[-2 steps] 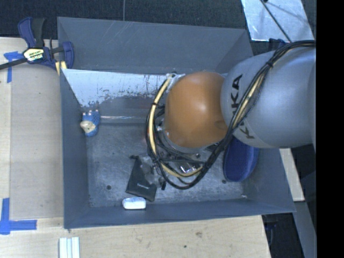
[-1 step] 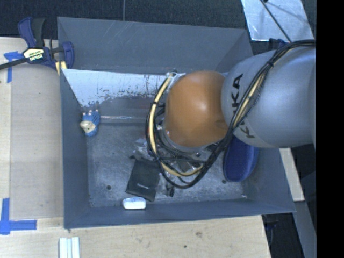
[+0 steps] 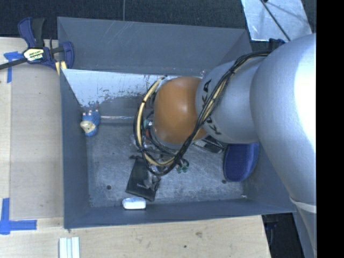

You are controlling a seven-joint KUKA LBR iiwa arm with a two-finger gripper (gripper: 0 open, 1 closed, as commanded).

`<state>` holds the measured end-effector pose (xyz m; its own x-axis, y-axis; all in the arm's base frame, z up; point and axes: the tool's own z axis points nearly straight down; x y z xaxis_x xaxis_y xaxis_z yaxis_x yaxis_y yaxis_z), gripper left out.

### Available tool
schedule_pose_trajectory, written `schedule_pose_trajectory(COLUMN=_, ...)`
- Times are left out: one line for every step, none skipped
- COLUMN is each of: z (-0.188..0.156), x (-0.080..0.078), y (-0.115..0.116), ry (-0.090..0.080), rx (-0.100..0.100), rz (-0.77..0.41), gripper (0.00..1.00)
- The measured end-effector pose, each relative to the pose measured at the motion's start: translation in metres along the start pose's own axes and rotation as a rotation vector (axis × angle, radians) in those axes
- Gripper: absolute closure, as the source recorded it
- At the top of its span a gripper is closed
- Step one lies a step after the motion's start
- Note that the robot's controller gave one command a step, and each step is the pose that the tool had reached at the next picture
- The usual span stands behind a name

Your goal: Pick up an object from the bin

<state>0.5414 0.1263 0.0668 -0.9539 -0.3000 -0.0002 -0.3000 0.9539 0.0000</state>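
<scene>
three things: one white lump (image 3: 134,203) just beside the claw (image 3: 141,187), one blue-yellow toy (image 3: 89,122) up-left of it, one blue pad (image 3: 240,162) to its right. arm (image 3: 252,101) angled down; claw's width, can't tell.

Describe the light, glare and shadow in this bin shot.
Camera view: light strikes the bin's far wall brightest, washing it pale; soft sheen on the orange cover and silver arm; the arm shades the floor beneath it and the blue thing at right; the white thing in front is lit.
</scene>
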Motion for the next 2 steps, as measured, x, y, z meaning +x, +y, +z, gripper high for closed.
schedule_pose_trajectory(z=-0.004, x=-0.001, y=0.000, ry=-0.005, rx=0.000, rz=-0.001, gripper=1.00)
schedule_pose_trajectory(z=-0.138, x=-0.003, y=0.011, ry=-0.012, rx=0.001, rz=0.003, gripper=1.00)
